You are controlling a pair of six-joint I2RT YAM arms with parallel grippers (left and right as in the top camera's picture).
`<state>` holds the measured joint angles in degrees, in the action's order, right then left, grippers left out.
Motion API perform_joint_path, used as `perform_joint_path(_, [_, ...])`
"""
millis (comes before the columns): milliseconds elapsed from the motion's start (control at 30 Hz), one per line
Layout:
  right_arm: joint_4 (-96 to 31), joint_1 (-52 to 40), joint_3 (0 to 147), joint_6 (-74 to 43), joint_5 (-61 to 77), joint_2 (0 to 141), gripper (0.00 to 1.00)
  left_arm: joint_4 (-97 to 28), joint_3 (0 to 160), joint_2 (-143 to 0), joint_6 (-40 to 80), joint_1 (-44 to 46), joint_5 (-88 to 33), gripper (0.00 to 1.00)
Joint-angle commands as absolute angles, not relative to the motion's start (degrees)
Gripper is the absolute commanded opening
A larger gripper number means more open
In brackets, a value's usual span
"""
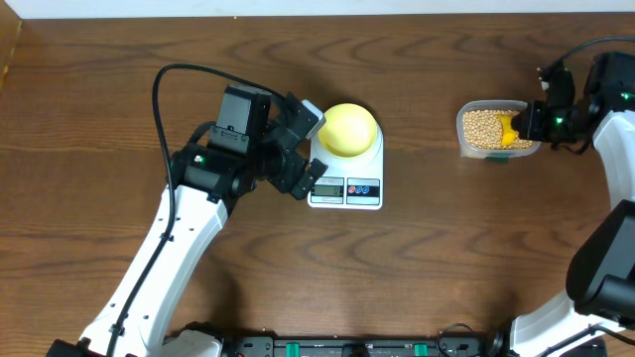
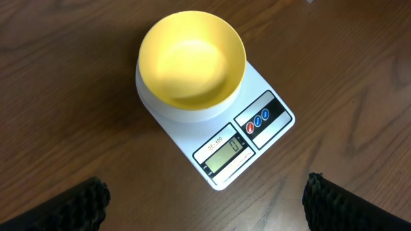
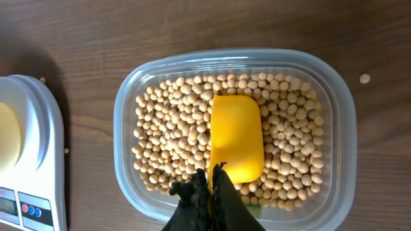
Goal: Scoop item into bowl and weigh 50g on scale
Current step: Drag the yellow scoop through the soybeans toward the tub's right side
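— Where do we find the small round tan beans [image 3: 173,122]?

— We see them heaped in the clear rectangular plastic tub [image 3: 123,141] on the right side of the dark wooden table [image 1: 446,258], well apart from the scale. One stray bean lies on the wood just beside the tub.

— And our right gripper [image 3: 210,186]?

— Its fingers are pressed together on the handle end of the bright yellow plastic scoop [image 3: 237,138]. The scoop's blade lies on the beans near the middle of the tub.

— What do we have on the left?

— The white flat rectangular digital scale [image 2: 192,133] sits on the table, and the small round pale yellow bowl [image 2: 192,61] stands upright on its platform. We see nothing inside the bowl, and the grey display reads zero.

— And our left gripper [image 2: 209,206]?

— Its fingers stand wide apart and hold nothing. It hangs near the scale's display end, and we see no contact with scale or bowl.
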<state>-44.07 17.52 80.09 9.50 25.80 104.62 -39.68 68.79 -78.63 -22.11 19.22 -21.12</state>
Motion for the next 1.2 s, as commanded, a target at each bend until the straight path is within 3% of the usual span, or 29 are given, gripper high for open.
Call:
perform_joint_path(0, [-44.3,18.3,79.0,10.0,28.0,105.7,0.01,-39.9,68.5,-77.8,-21.6,19.0,-21.9,0.98])
perform_joint_path(1167, [-42.2,22.9,78.6,10.0,35.1,110.8,0.01,-39.9,68.5,-77.8,-21.6,19.0,-21.9,0.98])
